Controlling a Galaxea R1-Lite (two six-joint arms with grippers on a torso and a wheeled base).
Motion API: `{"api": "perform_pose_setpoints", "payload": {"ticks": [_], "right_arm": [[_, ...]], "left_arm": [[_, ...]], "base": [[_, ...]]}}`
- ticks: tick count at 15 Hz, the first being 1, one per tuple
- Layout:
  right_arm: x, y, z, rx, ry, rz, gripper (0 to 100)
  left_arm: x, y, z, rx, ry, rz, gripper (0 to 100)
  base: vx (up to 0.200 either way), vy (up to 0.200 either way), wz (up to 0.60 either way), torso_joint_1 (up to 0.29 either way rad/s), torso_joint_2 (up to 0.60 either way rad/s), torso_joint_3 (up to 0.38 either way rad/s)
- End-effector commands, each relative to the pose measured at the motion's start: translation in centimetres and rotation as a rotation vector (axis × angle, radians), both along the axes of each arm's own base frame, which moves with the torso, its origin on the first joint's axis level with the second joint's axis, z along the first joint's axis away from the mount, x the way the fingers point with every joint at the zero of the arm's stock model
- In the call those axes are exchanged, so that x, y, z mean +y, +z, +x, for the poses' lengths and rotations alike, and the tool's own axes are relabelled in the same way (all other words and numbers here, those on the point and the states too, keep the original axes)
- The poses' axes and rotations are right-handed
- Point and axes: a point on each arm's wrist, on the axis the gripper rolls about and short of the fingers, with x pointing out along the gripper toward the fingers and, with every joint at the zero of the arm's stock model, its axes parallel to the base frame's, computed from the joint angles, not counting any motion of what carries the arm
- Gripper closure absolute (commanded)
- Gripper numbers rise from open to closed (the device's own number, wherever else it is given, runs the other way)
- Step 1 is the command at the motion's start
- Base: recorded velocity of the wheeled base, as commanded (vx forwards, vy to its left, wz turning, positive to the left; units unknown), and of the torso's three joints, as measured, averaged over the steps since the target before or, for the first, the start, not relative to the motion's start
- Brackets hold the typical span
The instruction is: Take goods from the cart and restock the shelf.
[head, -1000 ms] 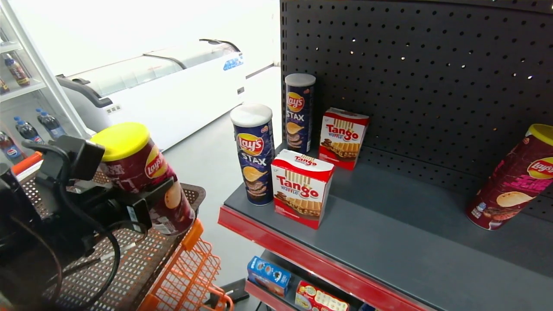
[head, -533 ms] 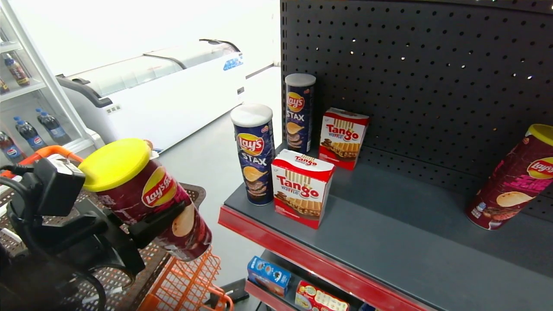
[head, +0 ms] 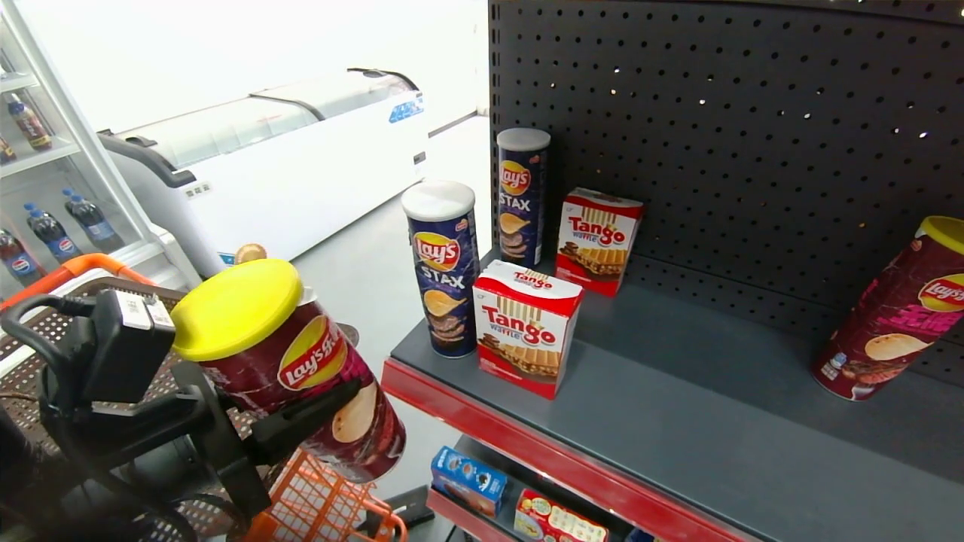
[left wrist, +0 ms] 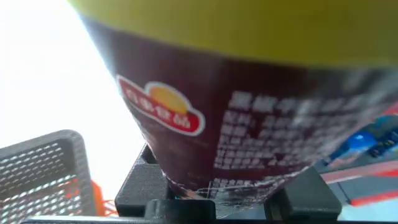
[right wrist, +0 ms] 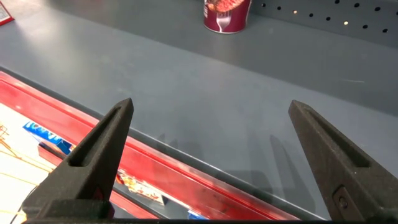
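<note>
Though tilted, can (head: 312, 361) is maroon, yellow-lidded.

The left gripper (head: 320, 369) is finished in matt black throughout and fitted with long, flat fingers (head: 301, 421). A boxy black camera housing (head: 120, 354), marked by a small white printed label (head: 141, 309), is mounted at its wrist, and a thick black cable (head: 30, 312) is looped from it. The right gripper (right wrist: 211, 104) is fitted with two dark grey, wedge-shaped fingers (right wrist: 93, 155) of grainy finish, and a small round recess (right wrist: 339, 200) is set into one of them.
</note>
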Motion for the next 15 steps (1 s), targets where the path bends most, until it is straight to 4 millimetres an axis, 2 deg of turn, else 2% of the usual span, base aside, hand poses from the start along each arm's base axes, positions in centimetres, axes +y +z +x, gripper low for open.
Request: {"api": "perform_pose_setpoints", "payload": {"ticks": [1,4,8,14,15], "right_arm": [[0.0,0.0,0.0,0.001,0.003,-0.001,0],[0.0,0.0,0.0,0.001,0.006,-0.001,0],[0.0,0.0,0.0,0.001,0.006,-0.001,0],[0.0,0.0,0.0,0.001,0.006,-0.002,0],[0.0,0.0,0.0,0.001,0.006,-0.002,0]], "left_arm": [[-0.6,0.5,0.1,-0.015,-0.038,-0.007,100],[-1.1,0.5,-0.1,-0.015,-0.138,-0.006,100],[-3.1,0.0,-0.7,0.011,-0.280,0.005,100],[-4.1,-0.8,-0.6,0.028,-0.338,0.037,100],[-4.1,-0.8,-0.6,0.028,-0.338,0.037,100]], "base": [[0.000,0.000,0.00,0.000,0.00,0.000],[0.000,0.000,0.00,0.000,0.00,0.000],[0.000,0.000,0.00,0.000,0.00,0.000],[0.000,0.000,0.00,0.000,0.00,0.000],[0.000,0.000,-0.60,0.007,0.00,0.007]]}}
